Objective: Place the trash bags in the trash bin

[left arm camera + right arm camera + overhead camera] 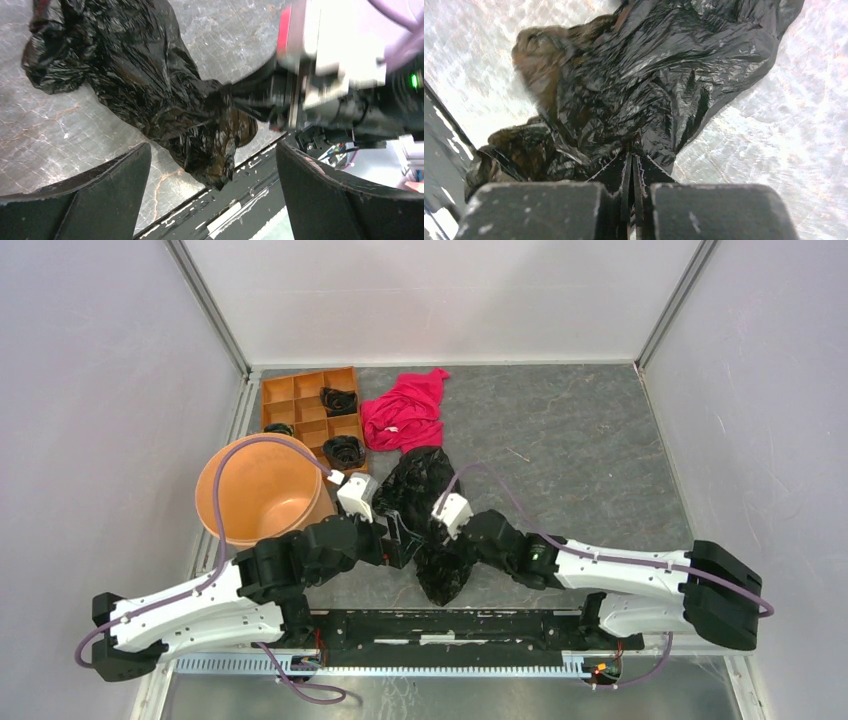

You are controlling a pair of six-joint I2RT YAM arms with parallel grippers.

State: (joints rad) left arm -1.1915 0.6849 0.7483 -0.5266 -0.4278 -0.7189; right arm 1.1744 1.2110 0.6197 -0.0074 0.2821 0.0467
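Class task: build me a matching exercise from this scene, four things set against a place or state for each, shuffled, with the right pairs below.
Things:
1. big trash bag
2. trash bin
3. red-pink cloth
4. left gripper

Places or states:
A. jaws wide open
B. upright, nothing seen inside
C. on the table, pinched by the right gripper
D. crumpled beyond the bag, beside the tray

Pairs: 1-C, 2-B, 3-D, 4-A

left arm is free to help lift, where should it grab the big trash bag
Probably the bunched far half of the big trash bag, away from where the right gripper pinches it. Bring the open left gripper down from above on its left side, fingers across a raised wrinkle: the film lies slack and flat, so only folds give purchase.
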